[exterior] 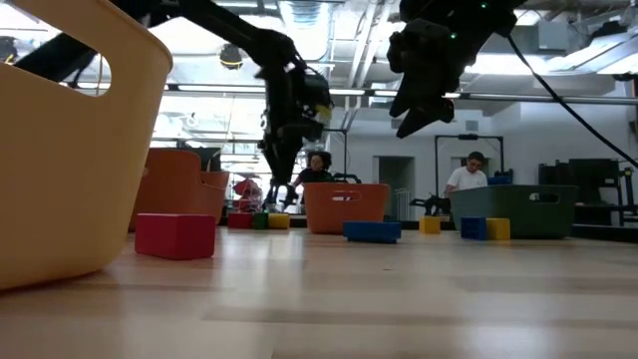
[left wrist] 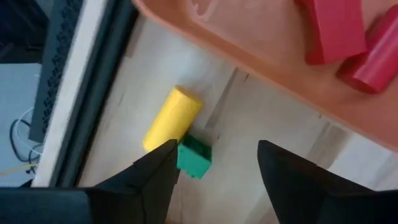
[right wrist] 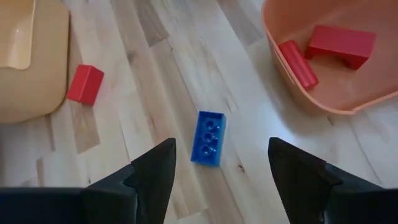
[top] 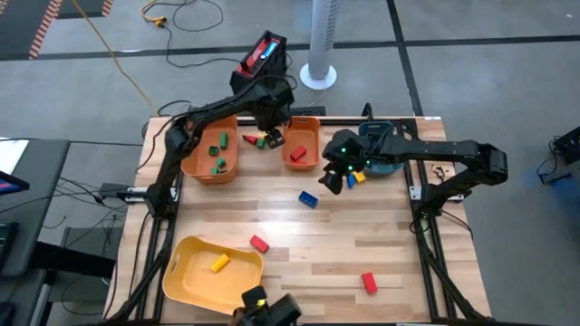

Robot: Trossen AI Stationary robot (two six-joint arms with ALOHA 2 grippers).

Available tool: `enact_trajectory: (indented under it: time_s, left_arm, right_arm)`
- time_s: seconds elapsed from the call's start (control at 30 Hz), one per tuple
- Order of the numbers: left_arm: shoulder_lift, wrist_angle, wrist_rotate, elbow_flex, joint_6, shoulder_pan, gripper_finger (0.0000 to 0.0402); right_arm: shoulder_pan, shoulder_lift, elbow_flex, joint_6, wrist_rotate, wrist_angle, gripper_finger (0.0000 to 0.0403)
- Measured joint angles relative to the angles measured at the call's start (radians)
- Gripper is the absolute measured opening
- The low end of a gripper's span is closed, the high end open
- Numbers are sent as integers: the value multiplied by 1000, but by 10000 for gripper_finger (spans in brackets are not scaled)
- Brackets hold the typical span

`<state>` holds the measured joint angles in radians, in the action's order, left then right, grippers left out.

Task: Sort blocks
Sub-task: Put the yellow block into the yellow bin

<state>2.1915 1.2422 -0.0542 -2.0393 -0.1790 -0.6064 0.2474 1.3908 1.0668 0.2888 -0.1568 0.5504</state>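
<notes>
Blocks (right wrist: 209, 138): small, studded, blue, red

Grey floor (top: 471, 18) (cables (top: 136, 54) across)

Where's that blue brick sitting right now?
The blue brick lies loose on the wooden table near its middle in the high view, just in front of the small orange bin and directly below the open right gripper.

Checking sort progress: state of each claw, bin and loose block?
Left claw: open, empty, over small green block.
Right claw: open, empty, above blue brick.
Yellow cylinder: lying on table, touching the green block.
Yellow bin: upright, yellow block inside.
Orange bin: upright, holds red pieces.
</notes>
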Motion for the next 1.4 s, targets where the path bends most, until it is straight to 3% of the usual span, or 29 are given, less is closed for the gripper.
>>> enact_trajectory:
  time_s: [0.17, 0.5, 0.73, 1.2, 1.4]
  left_arm:
    - [38, 2, -4, -7, -25, 2, 250]
    - [37, -2, -143, 8, -79, 24, 305]
    - [44, -91, -171, 7, -140, 30, 287]
    - [81, 12, -244, -24, -126, 33, 265]
    - [79, 117, -247, -111, -97, 79, 265]
  right_arm:
    - [3, -42, 0, 10, -1, 36, 265]
    - [42, -111, 0, 10, 0, 49, 265]
    - [63, -111, 0, 10, 0, 48, 265]
    - [54, -111, 0, 18, -8, 48, 265]
    - [54, -111, 0, 25, -9, 61, 265]
